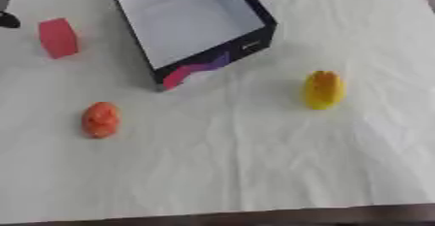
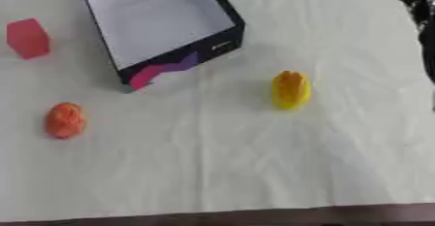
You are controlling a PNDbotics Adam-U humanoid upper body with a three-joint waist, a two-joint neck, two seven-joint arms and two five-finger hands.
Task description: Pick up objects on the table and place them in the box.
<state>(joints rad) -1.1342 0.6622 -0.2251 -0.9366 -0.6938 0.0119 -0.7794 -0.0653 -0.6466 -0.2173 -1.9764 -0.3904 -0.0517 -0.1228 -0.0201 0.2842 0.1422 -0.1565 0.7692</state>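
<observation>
An open box (image 1: 253,45), dark outside and white inside, stands tilted at the top centre; I see nothing lying in it. A red block (image 1: 58,37) stands to its left. An orange lumpy object (image 1: 100,119) lies at the left, nearer the front. A yellow rounded object (image 1: 323,89) sits to the right of the box. My right hand (image 2: 418,7) shows as a black shape at the upper right edge, apart from every object. A small black part at the left edge, likely my left hand (image 1: 8,21), sits beside the red block without touching it.
A creased white cloth (image 1: 229,171) covers the table. Its dark front edge (image 1: 255,217) runs along the bottom of the view.
</observation>
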